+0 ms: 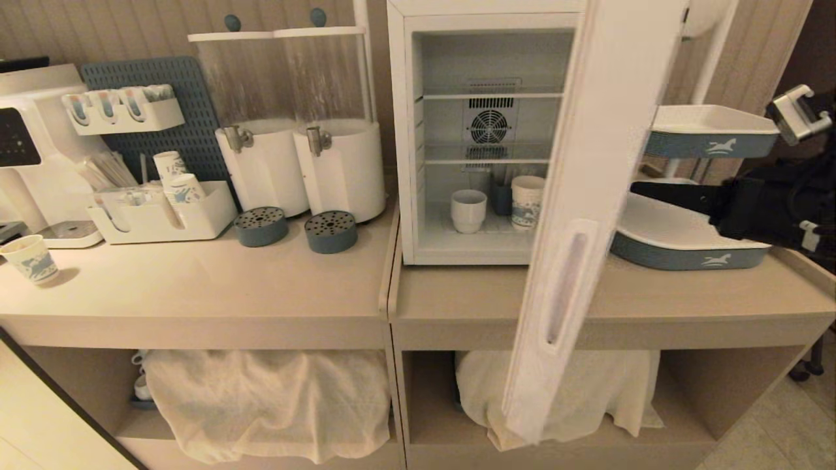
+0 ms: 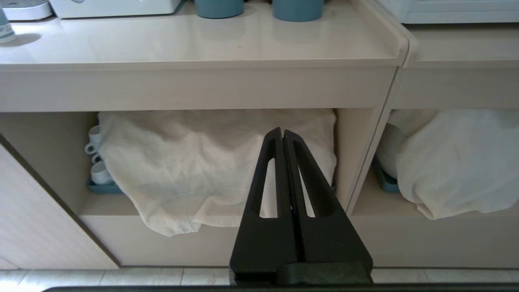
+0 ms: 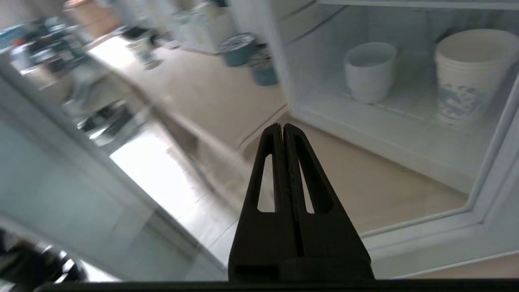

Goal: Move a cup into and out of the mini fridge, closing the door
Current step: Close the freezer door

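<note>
I stand before a self-service drinks station, of the kind found in a café, hotel breakfast room or office pantry. Two pale counter units (image 1: 196, 281) sit side by side against a ribbed wall. On them: two tall drink dispensers (image 1: 300, 124) with taps and round drip trays, a water machine (image 1: 26, 143) with a dark panel, an organiser (image 1: 163, 219) of patterned paper cups, stirrers and sachets, and a glass-doored mini fridge (image 1: 483, 130) holding cups. Tiered serving trays (image 1: 692, 241) with a horse emblem stand at my right. Below, open shelves hold stacked white crockery (image 2: 95, 156) under cloths (image 2: 202, 162). The floor is tiled.
</note>
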`<state>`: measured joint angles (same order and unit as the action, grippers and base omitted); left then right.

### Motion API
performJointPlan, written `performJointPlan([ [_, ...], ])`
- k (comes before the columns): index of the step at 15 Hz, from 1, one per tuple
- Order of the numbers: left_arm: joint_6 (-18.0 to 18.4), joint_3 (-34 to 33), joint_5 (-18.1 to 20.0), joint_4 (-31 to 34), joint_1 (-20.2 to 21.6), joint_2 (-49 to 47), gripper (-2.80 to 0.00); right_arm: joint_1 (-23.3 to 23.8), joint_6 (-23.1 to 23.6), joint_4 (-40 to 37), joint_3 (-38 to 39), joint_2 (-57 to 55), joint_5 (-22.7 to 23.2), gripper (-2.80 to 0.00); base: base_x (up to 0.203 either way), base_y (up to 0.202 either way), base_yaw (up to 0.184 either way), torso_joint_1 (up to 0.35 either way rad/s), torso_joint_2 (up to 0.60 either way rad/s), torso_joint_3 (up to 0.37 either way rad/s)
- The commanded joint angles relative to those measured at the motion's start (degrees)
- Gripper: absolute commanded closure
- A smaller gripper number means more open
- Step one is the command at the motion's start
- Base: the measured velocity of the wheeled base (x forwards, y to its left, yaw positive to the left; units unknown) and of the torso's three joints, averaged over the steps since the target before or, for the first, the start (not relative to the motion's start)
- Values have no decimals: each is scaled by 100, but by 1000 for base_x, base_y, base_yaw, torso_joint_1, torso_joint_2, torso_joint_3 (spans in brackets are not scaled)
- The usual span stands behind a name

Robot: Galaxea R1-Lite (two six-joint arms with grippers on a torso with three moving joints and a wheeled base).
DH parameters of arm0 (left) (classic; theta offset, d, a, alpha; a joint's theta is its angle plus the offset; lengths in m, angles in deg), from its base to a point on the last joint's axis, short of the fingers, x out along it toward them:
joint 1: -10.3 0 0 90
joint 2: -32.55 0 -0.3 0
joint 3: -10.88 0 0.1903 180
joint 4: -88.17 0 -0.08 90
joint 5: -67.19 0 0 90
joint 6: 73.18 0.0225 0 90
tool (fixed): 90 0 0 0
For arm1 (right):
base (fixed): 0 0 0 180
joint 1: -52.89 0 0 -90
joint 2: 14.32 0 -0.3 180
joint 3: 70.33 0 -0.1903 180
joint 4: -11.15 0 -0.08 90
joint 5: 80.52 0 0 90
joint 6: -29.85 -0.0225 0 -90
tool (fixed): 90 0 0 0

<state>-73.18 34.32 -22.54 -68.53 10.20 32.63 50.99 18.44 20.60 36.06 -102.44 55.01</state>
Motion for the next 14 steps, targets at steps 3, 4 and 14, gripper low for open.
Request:
performJointPlan([
  [3,-10,-8,0,-2,1,-7,0,-691,-17,-32,-377,-509,-1213,0,0,0,0,0,0,0],
  [4,-20,1,-3,-2,1,-7,0,-790,-29,-72,-596,-680,-1558,0,0,0,0,0,0,0],
  [14,-26,1,-8,-2,1,-7,0,-1635,-80,-748,-2949,-2442,-4933,0,0,0,0,0,0,0],
])
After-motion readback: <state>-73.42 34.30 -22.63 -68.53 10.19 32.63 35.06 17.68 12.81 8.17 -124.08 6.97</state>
